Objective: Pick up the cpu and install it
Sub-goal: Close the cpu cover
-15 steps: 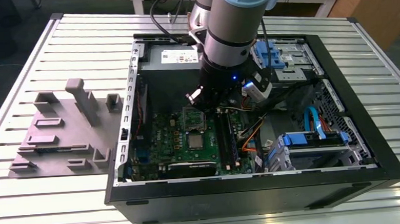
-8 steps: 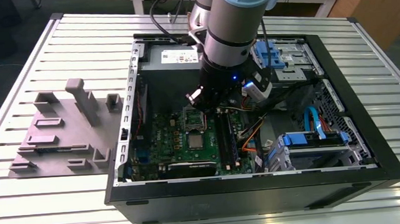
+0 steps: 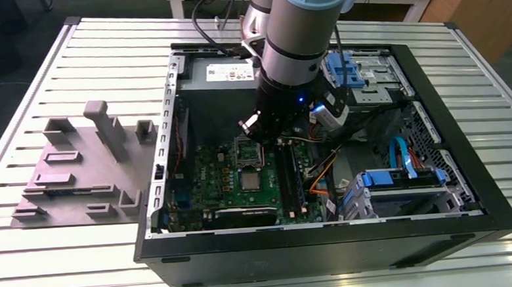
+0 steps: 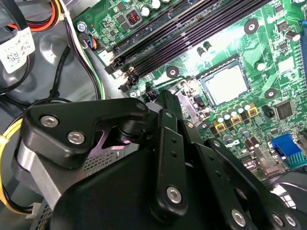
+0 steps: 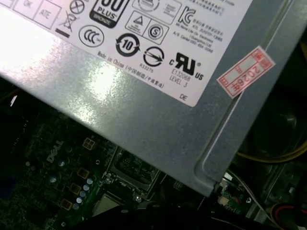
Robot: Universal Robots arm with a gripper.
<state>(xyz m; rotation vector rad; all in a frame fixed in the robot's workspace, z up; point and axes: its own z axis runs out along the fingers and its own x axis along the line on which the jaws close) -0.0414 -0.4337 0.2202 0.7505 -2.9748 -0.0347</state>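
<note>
My tool point(image 3: 263, 135) hangs over the motherboard point(image 3: 206, 167), between the power supply point(image 3: 221, 71) and the cpu point(image 3: 252, 181). It is together. In the second wrist view the cpu point(image 4: 225, 84) lies flat in its socket, metal top up and edges square to the frame. The first wrist view shows the power supply's white label point(image 5: 144, 43).

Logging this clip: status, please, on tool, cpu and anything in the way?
Tool hovering inside the case, low over the motherboard. Cpu flat on the board, clear of the tool. A metal frame beside it; nothing covering it.
</note>
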